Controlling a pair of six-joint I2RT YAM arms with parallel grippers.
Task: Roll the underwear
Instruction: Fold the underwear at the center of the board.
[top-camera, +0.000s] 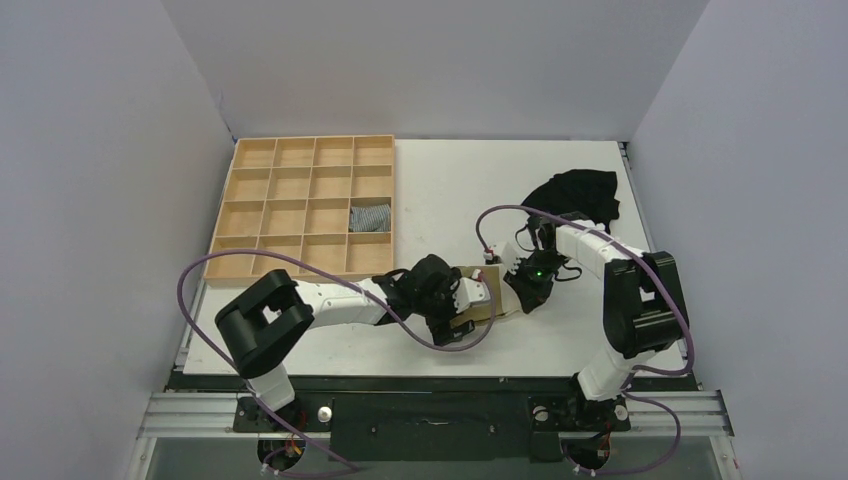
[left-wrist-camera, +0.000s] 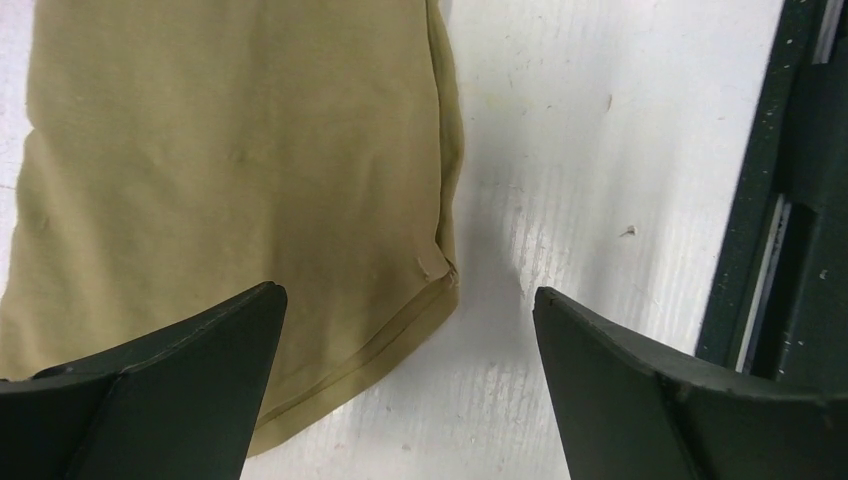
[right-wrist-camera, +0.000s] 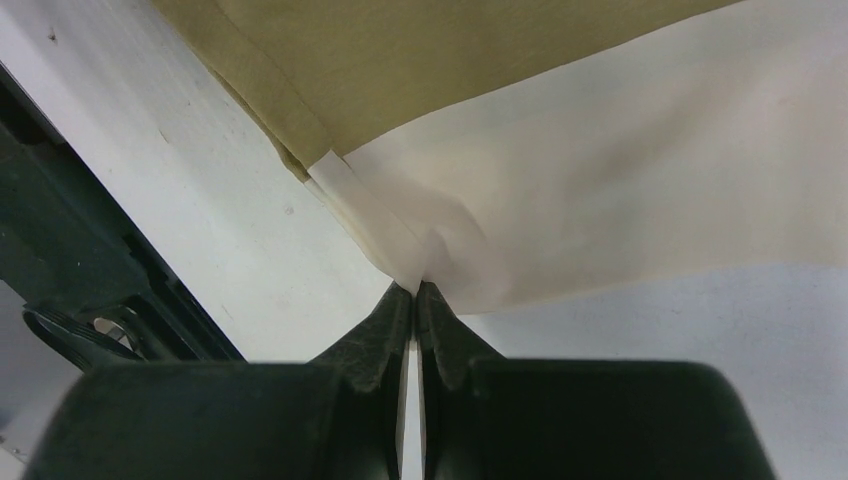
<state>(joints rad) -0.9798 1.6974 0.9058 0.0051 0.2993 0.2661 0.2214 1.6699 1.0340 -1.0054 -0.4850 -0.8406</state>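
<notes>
Right gripper (right-wrist-camera: 415, 290) is pinching a folded edge of the cream-white panel (right-wrist-camera: 620, 180) of the underwear (right-wrist-camera: 450, 50), its two fingers pressing together on the fabric at the outer corner of the cream piece, away from the olive-khaki cloth. Left gripper (left-wrist-camera: 405, 293) is hovering with its fingers spread wide apart above a rounded, hemmed corner of the underwear (left-wrist-camera: 230, 150). One finger is hanging over the khaki fabric and the other over the bare white desk (left-wrist-camera: 600, 150).

From the top camera, the underwear (top-camera: 483, 308) is lying on the desk (top-camera: 450, 190) near its front edge, between the two wrists and mostly hidden under them. A black garment (top-camera: 580, 195) is sitting well behind the right arm. A wooden tray (top-camera: 225, 225) is resting at the far left, with a small striped cloth roll (top-camera: 370, 217) lying in one of its right-hand compartments.
</notes>
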